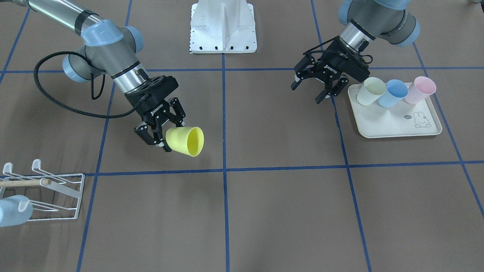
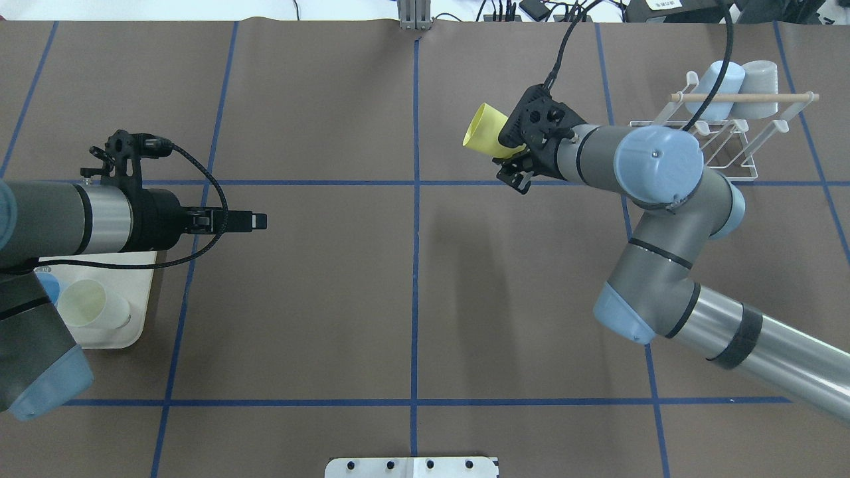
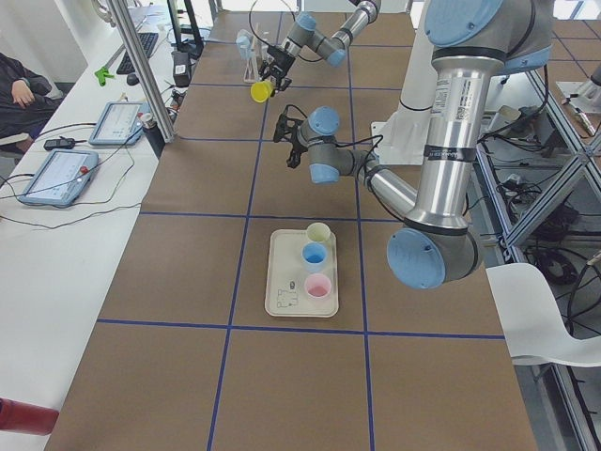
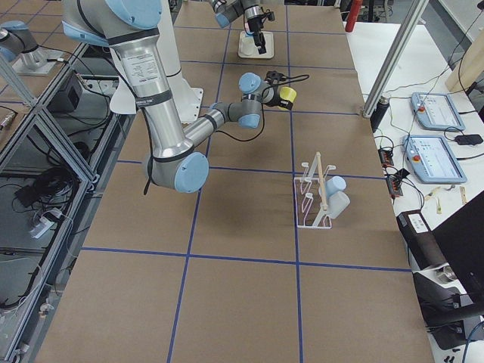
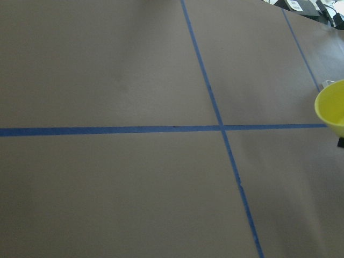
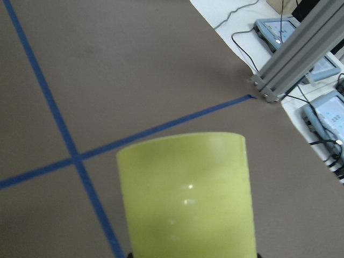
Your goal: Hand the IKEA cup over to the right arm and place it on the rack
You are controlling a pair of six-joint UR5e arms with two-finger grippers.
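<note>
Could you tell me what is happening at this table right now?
The right gripper holds a yellow cup by its base, tipped on its side in the air over the table, apart from the rack, where two cups sit. The left gripper is open and empty near the tray with three cups. The hand-over looks done; placing on the rack is not yet done.

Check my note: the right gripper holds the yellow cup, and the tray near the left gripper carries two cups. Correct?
No: the tray carries three, a cream cup, a blue cup and a pink cup, as the exterior front-facing view shows. The right gripper does hold the yellow cup, and the left gripper is near the tray.
</note>
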